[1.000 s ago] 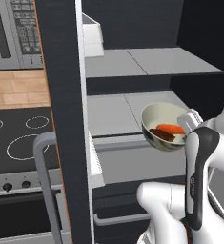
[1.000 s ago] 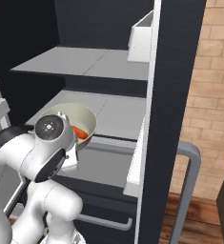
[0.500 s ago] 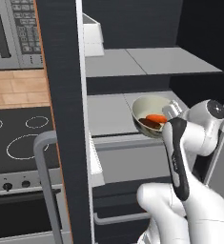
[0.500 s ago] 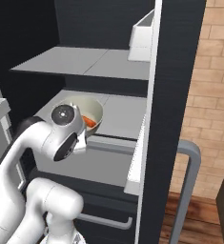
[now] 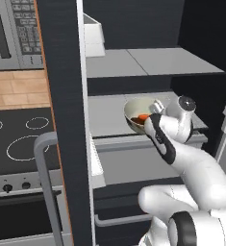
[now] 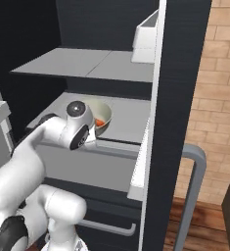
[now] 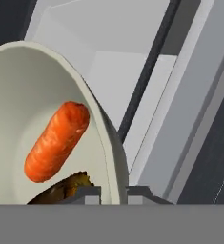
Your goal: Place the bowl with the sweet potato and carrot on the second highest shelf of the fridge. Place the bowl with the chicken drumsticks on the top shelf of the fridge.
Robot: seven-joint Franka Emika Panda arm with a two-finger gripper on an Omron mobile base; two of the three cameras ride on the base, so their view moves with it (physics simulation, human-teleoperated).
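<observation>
While the jaws (image 7: 113, 190) pinch the rim of the bowl (image 5: 139, 111) with carrot (image 7: 56, 140), held tilted over the 2nd-highest shelf (image 5: 109, 115), neither placement looks finished; the drumstick bowl remains to do.

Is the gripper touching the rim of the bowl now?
Touching. In the hand view the gripper has one fingertip on each side of the bowl wall at its rim, pinching it with no gap visible.

base cams flank fridge (image 5: 133, 67), hand cam close
</observation>
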